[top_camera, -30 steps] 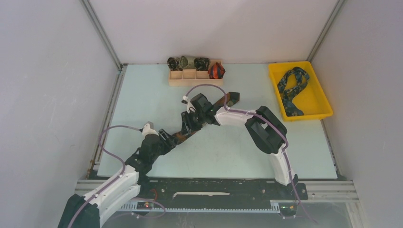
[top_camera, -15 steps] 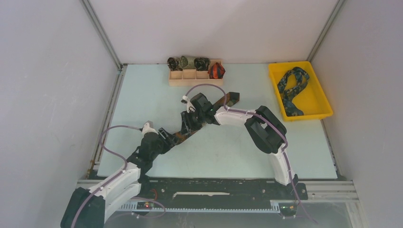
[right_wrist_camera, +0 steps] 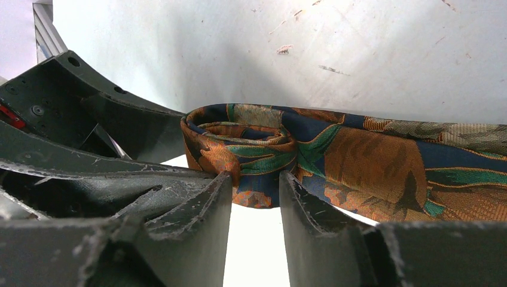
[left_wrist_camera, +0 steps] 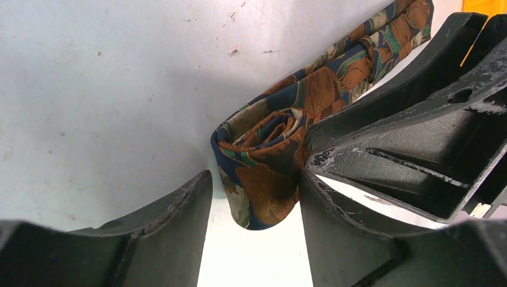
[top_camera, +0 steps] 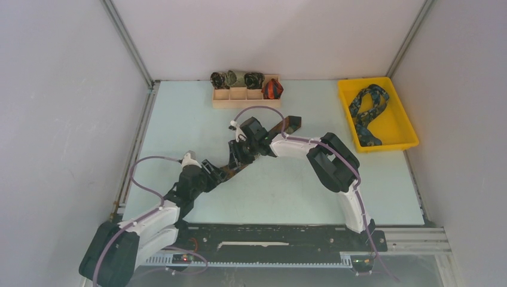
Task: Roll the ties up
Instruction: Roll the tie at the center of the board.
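Note:
The brown-orange-green tie [top_camera: 292, 124] lies diagonally on the pale mat, its near end rolled into a small coil [left_wrist_camera: 269, 137]. My right gripper [top_camera: 234, 156] is part open around that coil [right_wrist_camera: 251, 149], with fabric between the two fingertips [right_wrist_camera: 256, 177]. My left gripper [top_camera: 218, 171] is open around the same coil from the other side [left_wrist_camera: 256, 175]. The fabric touches its right finger [left_wrist_camera: 335, 221] and stands apart from the left one. A navy-teal tie [top_camera: 366, 110] lies loose in a yellow bin. A red-orange and black rolled tie [top_camera: 272, 89] sits in the wooden organizer.
The wooden organizer [top_camera: 239, 99] stands at the back centre with three more rolled ties along its far row. The yellow bin [top_camera: 402, 122] is at the back right. Grey walls close in both sides. Purple cables loop off both arms.
My left arm has shifted a little forward and right, bringing its gripper closer onto the rolled end. The right arm and the tie have stayed where they were.

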Controlling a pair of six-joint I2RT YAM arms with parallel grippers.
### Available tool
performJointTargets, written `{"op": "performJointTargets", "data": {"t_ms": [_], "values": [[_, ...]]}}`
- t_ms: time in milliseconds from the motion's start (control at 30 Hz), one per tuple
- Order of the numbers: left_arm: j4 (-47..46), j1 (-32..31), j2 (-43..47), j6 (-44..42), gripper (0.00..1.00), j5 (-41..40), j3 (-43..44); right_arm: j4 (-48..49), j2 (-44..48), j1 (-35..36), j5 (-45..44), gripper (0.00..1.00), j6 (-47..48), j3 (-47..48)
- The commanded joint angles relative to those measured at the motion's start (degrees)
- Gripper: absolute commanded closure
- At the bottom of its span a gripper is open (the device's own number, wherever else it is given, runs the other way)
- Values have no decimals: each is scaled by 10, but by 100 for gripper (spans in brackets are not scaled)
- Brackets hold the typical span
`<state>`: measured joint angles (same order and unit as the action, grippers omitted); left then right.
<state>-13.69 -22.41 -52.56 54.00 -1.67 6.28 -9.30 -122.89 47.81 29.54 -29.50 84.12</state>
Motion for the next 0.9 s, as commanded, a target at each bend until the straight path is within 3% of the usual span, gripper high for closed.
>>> {"op": "performJointTargets", "data": {"t_ms": [0, 267, 367, 467, 667, 867], "values": [[-36, 4, -28, -4, 38, 7, -8, 1, -8, 2, 10, 62, 6, 22], [-101, 9, -95, -8, 46, 24, -6, -1, -6, 1, 12, 63, 8, 21], [-114, 10, -118, -9, 56, 34, -2, -1, -6, 0, 14, 63, 8, 21], [-111, 10, -131, -6, 72, 43, 6, -2, -1, 0, 16, 63, 14, 18], [-6, 11, -112, 9, 86, 28, 26, 22, 29, -3, 14, 63, 18, -13], [112, 10, -23, 13, 95, 5, 36, 37, 41, 1, 18, 63, 13, -26]]}}
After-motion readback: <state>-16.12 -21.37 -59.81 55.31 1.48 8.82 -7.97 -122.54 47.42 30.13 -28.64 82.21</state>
